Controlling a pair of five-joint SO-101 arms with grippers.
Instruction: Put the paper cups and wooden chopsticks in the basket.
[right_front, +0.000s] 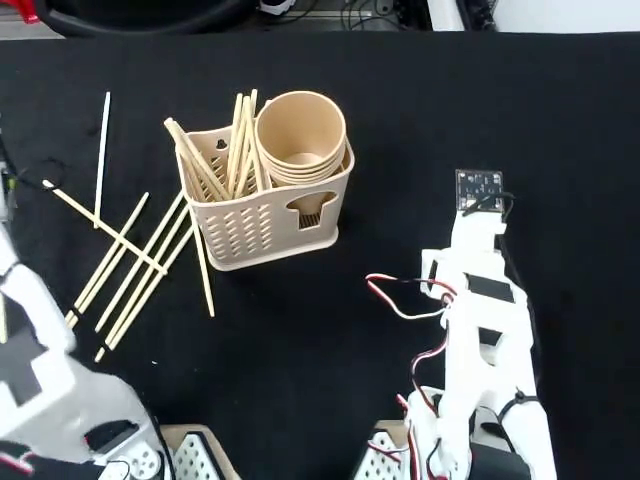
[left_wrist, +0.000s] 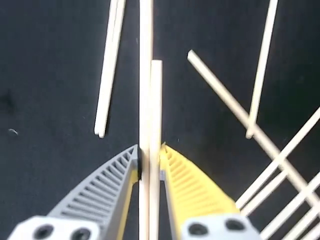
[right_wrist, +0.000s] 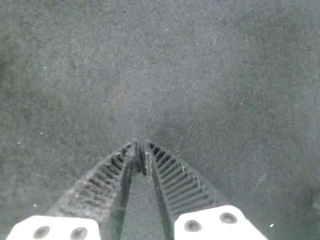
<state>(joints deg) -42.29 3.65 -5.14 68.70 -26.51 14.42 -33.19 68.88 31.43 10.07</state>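
My left gripper (left_wrist: 150, 156) is clamped on two chopsticks (left_wrist: 156, 90), left of the basket (right_front: 262, 232) where the cups (right_front: 300, 130) already sit. That thin pair could scissor and slip out on the lift.

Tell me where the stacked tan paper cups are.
In the high view, the tan paper cups stand inside the beige plastic basket, beside its upright wooden chopsticks.

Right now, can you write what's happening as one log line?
left end effector: shut on chopstick pair | right end effector: shut, empty | basket: paper cups, leaning chopsticks | loose chopsticks: on table
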